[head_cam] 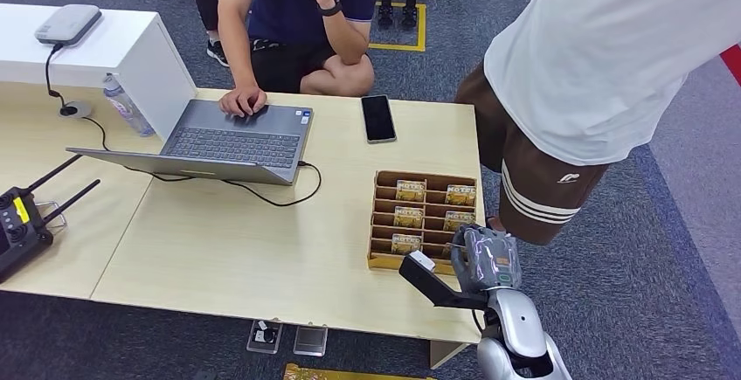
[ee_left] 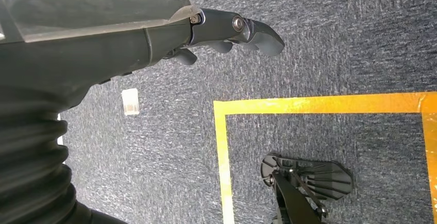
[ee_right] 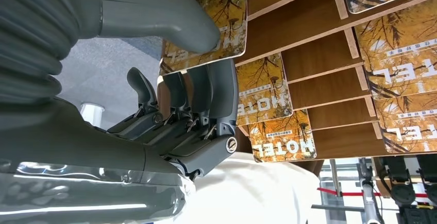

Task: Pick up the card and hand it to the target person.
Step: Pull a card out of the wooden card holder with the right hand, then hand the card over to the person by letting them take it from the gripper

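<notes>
The right robot hand reaches over the near corner of a slotted wooden rack on the pale wood-grain bench, its thick grey thumb and dark fingers pinching a glossy, round-cornered card printed with autumn trees. More cards marked HOTEL lie in the rack's slots just beside it. The left robot hand hangs over blue-grey carpet, fingers curled, grasping nothing. Beyond sit a grey laptop and black phone; 1 person in a white shirt stands alongside.
</notes>
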